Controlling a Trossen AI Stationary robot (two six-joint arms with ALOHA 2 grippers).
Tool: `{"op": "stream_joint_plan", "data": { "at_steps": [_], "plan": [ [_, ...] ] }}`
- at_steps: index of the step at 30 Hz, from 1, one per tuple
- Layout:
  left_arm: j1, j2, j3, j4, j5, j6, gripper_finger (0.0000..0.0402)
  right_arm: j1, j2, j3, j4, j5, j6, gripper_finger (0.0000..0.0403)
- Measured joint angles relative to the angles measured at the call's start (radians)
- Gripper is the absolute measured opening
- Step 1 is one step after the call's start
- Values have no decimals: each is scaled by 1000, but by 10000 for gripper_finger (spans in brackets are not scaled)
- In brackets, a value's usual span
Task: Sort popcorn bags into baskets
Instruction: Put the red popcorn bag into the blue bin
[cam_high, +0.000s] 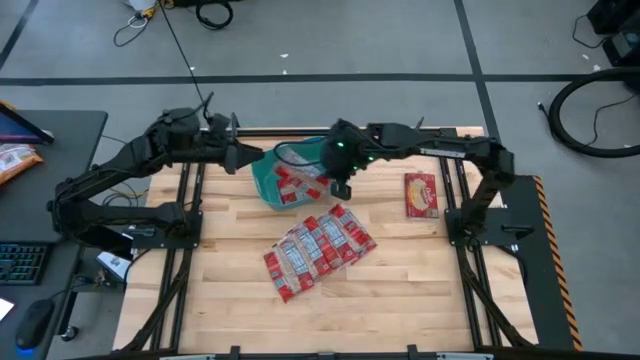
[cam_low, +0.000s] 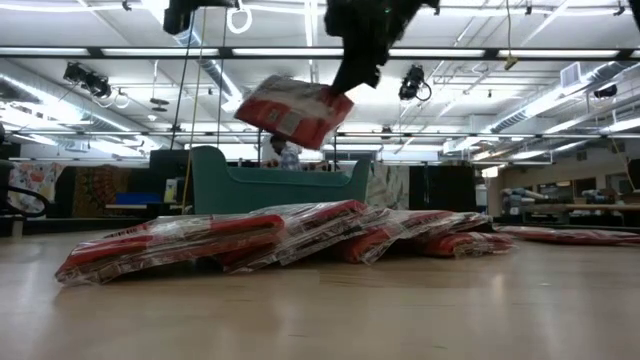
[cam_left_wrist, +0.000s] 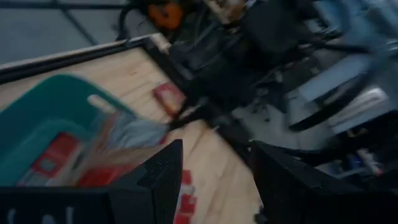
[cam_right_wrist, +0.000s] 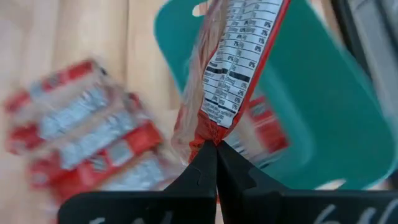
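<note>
The teal basket (cam_high: 262, 180) (cam_low: 280, 187) stands at the table's far middle with red popcorn packets inside (cam_high: 292, 190). My right gripper (cam_high: 340, 187) (cam_right_wrist: 216, 146) is above the basket's right side, shut on one red packet (cam_low: 295, 110) (cam_right_wrist: 239, 56). My left gripper (cam_high: 242, 158) (cam_left_wrist: 214, 180) hovers open at the basket's left far corner and touches nothing. Several packets (cam_high: 318, 248) (cam_low: 250, 238) lie overlapping on the table nearer the front. One packet with a yellowish design (cam_high: 421, 195) lies alone to the right. My right gripper pinches the packet by its crimped red end seam (cam_right_wrist: 210, 134) between the two shut fingers. The packet is lifted clear, tilted in the air above the basket (cam_right_wrist: 323, 124), with its printed label panel (cam_right_wrist: 242, 62) stretching away from the fingertips.
Black frame rails (cam_high: 460, 200) run along the table's left and right sides. A dark desk to the left holds an orange-and-white snack bag (cam_high: 15, 160) and a keyboard (cam_high: 20, 265). Bare wood (cam_high: 400, 300) lies in front of the packet pile.
</note>
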Motion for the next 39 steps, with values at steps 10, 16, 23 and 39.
{"op": "stream_joint_plan", "data": {
  "at_steps": [10, 16, 23, 39],
  "plan": [
    [0, -90, 0, 281, 3, -64, 192, -14, 151, 93, -6, 154, -467, 4],
    [0, -99, 0, 309, 2, -105, 192, -14, 210, 93, -11, 174, -598, 13],
    [0, -89, 0, 305, 2, -119, 192, -16, 260, 94, 8, 174, -567, 40],
    [0, -90, 0, 189, -17, -56, 192, -33, 247, 210, -93, 371, -301, 157]
  ]
}}
